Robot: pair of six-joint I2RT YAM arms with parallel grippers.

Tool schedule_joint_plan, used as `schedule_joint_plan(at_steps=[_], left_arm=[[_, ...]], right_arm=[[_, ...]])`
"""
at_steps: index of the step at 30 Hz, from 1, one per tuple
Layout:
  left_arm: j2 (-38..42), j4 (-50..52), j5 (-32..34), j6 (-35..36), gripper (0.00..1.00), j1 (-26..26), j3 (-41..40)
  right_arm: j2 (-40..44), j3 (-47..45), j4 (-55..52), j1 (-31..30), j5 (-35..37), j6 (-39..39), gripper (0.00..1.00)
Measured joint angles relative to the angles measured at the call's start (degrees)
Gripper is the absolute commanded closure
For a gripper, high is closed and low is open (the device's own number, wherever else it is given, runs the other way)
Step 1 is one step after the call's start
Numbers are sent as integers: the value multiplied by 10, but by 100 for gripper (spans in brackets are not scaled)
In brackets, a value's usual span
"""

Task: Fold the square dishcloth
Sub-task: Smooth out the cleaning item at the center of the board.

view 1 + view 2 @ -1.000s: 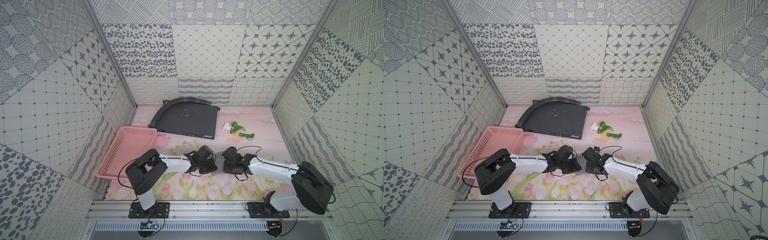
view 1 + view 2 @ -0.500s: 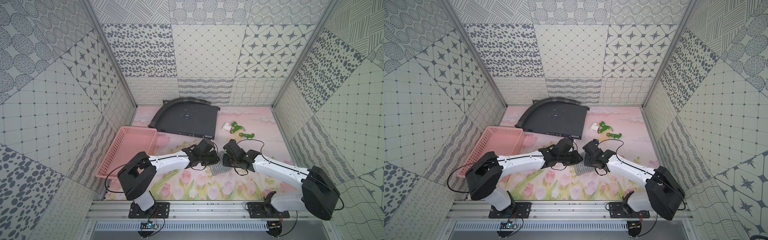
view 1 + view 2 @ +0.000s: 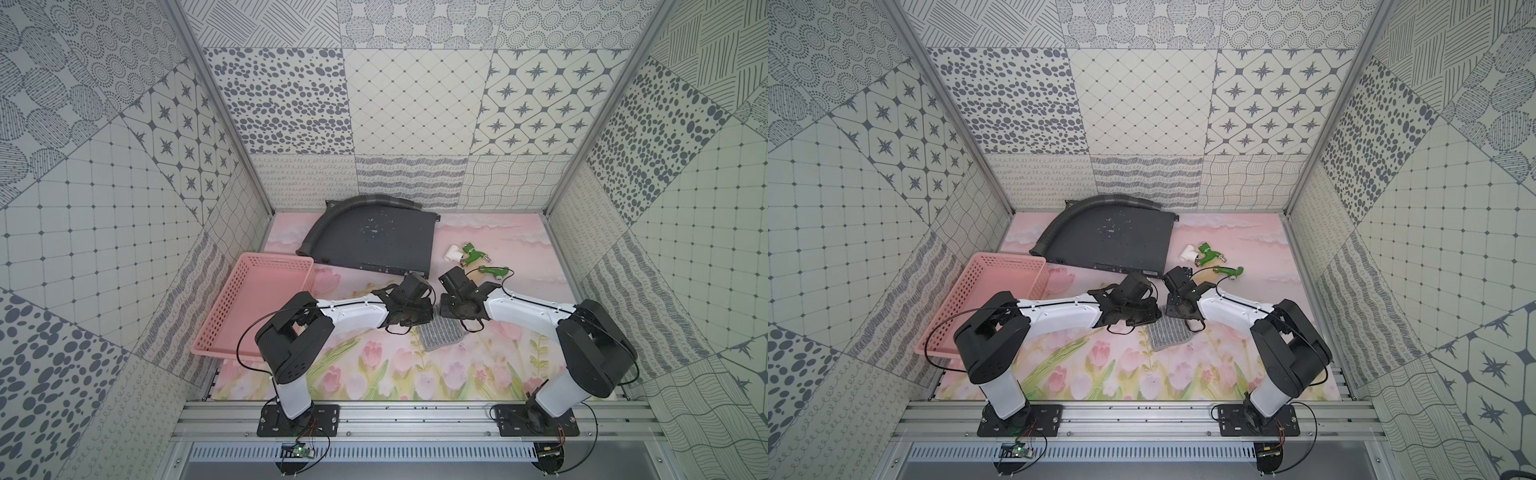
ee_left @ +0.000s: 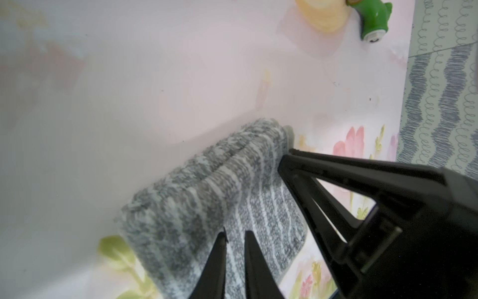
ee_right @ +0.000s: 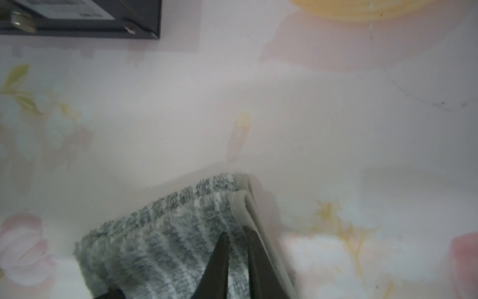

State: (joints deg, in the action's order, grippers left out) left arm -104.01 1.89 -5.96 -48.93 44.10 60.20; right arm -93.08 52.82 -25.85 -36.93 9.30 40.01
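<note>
The square dishcloth (image 3: 441,336) (image 3: 1170,336), grey with thin whitish stripes, lies on the flowered mat between the two arms, and its far part is hidden under the grippers. In the left wrist view the dishcloth (image 4: 207,186) is doubled over, one layer on top of another. My left gripper (image 3: 422,318) (image 4: 235,233) is shut on that upper layer. My right gripper (image 3: 451,311) (image 5: 236,231) is shut on the dishcloth (image 5: 160,233) close to its pale hemmed edge. The two grippers sit side by side, almost touching.
A dark flat metal box (image 3: 374,245) with a ribbed hose (image 3: 332,220) on it lies just behind the grippers. A pink basket (image 3: 266,266) stands at the left. Green and white pipe fittings (image 3: 469,253) (image 3: 494,271) lie at the back right.
Both grippers have moved towards the back of the table. The dishcloth, hidden under them a second ago, now shows in front of them.
</note>
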Motion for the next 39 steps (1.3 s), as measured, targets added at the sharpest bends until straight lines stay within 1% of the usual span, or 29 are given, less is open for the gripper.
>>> schedule_joint_plan(at_steps=[8,22,27,30,33,36,39], left_arm=[[-33,0,11,6,84,-18,7],[-79,-1,17,47,81,-71,62],[-82,0,24,59,76,-79,70],[-81,-1,24,63,70,-80,69],[-71,-1,24,66,61,-80,62],[-49,0,26,66,55,-81,51],[-21,1,26,66,52,-81,39]], right_arm=[[-26,0,25,13,-12,-2,83],[-52,8,76,16,-45,7,82],[-52,8,82,16,-52,9,78],[-45,6,82,15,-52,11,75],[-21,0,80,16,-52,11,71],[9,-2,73,16,-48,8,68],[38,-2,65,16,-40,0,65]])
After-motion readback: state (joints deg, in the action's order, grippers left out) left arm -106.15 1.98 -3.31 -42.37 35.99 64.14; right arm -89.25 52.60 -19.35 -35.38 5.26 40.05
